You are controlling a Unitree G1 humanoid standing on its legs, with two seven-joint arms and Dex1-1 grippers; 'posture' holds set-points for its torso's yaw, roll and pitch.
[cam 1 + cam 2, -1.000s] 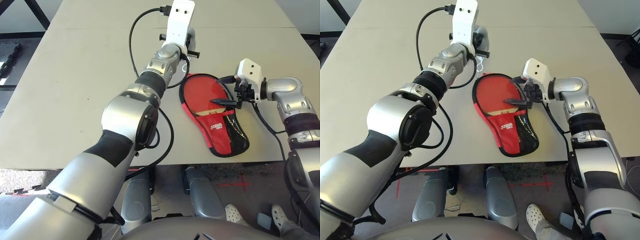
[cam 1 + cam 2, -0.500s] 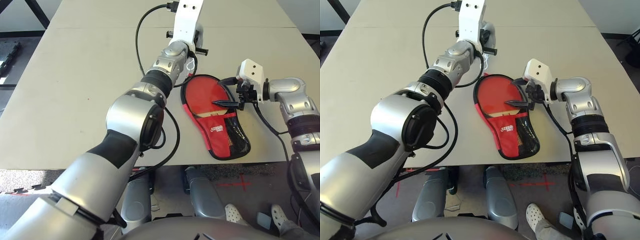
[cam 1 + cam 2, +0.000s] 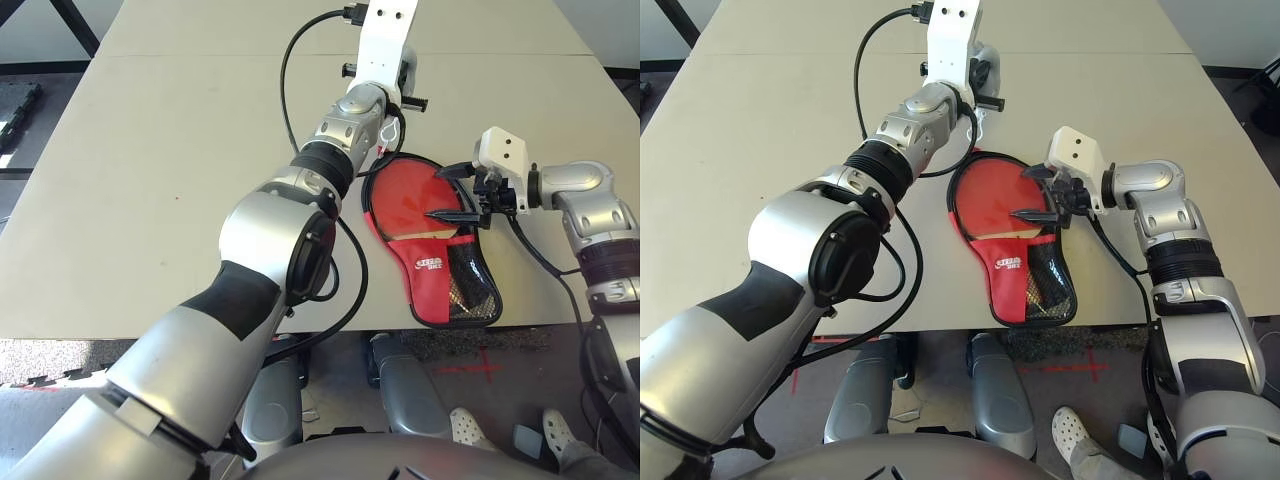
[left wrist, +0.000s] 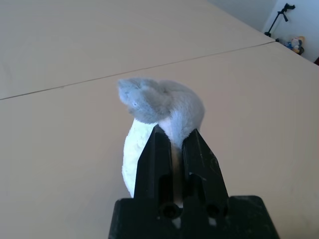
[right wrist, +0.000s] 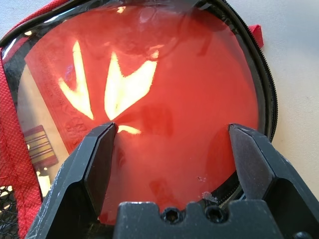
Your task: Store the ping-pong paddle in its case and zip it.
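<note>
Ping-pong paddle (image 3: 412, 196): lying inside the case (image 3: 440, 285), red face up
Right pincer (image 3: 458, 192): fingers apart, above paddle
Left pincer (image 4: 175, 149): clamped on grey-white fuzzy loop (image 4: 162, 107), beyond the case

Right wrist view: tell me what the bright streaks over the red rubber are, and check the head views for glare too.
Right wrist view: glare reflected off the case's clear window over the ping-pong paddle, between the open right end effector's fingers. Left eye view: the rubber looks evenly lit, without such streaks.

place: looking like a lab or test room | evidence: plain beige table (image 3: 150, 150) standing on grey floor (image 3: 30, 360) marked with red tape crosses (image 3: 478, 366) | tripod stand (image 4: 283, 15) standing by white wall
</note>
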